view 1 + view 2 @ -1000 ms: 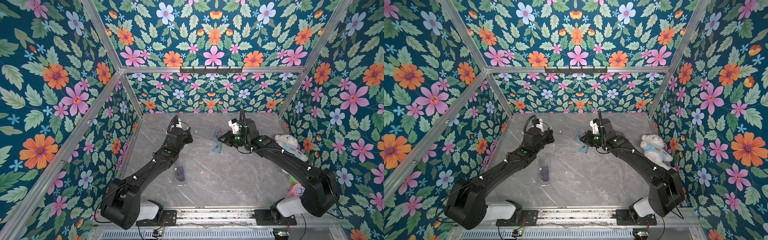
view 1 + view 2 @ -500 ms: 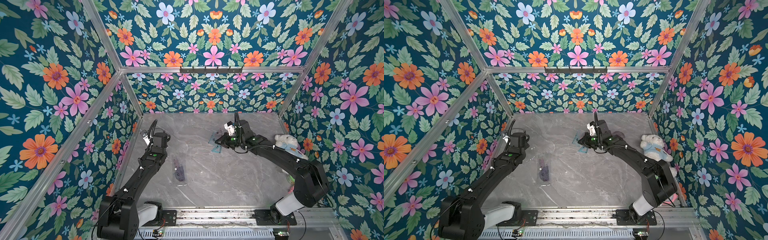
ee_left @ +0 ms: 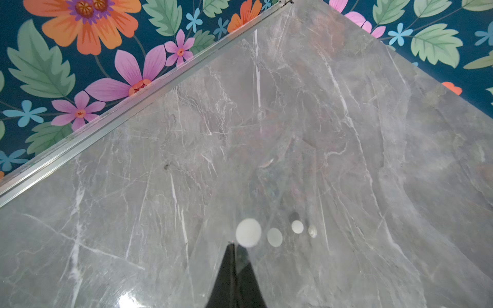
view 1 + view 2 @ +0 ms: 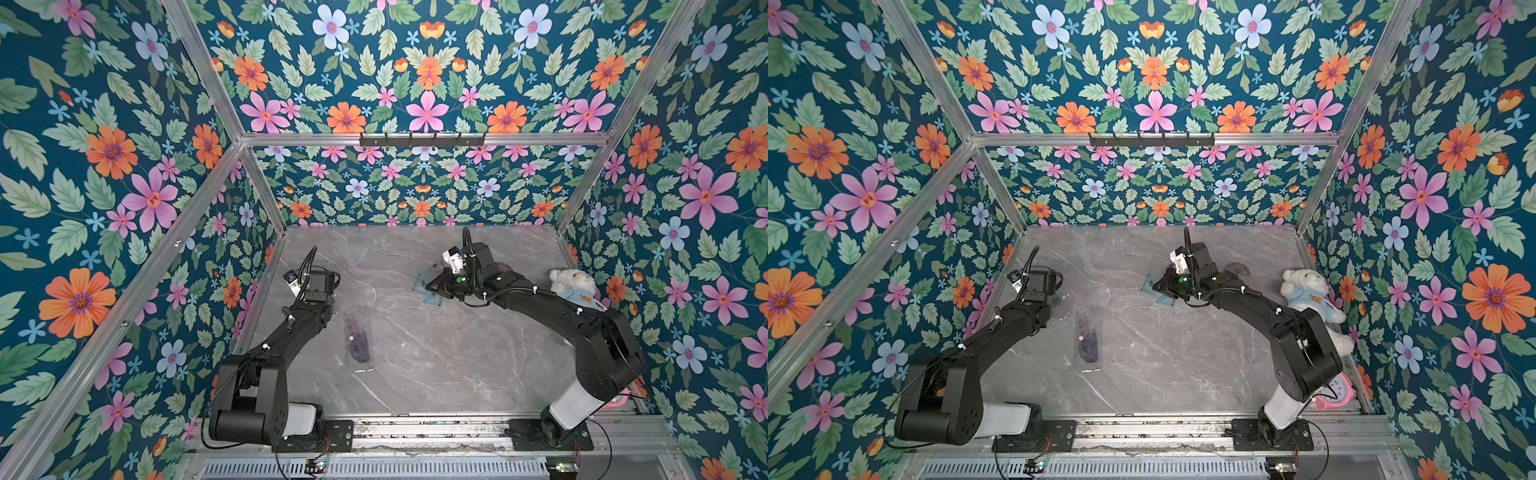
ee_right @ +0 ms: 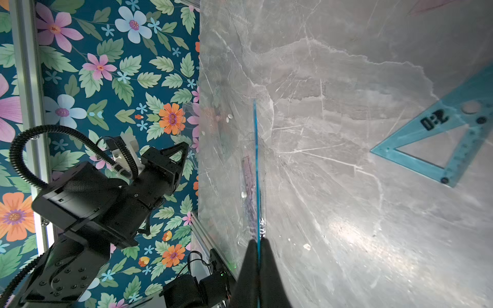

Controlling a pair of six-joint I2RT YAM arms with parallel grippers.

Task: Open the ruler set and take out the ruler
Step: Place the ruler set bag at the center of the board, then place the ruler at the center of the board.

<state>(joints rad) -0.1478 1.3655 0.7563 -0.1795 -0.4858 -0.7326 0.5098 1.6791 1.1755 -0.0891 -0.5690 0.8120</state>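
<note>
While the right gripper [image 5: 258,248] pinches a blue set square [image 5: 256,160] edge-on, the clear pouch [image 4: 362,365] lies in the middle of the marble table [image 4: 436,374] with the purple ruler [image 4: 357,338] apparently inside it; a second set square [image 5: 440,144] lies loose near that gripper. The left gripper [image 3: 233,256] is almost shut and holds nothing.

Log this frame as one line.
right gripper: shut on thin blue piece | blue triangle: flat on table | purple ruler: on table | left gripper: almost shut, empty

Bright, even light; soft glare on the tabletop [image 5: 354,232]; wrist views slightly blurred.
</note>
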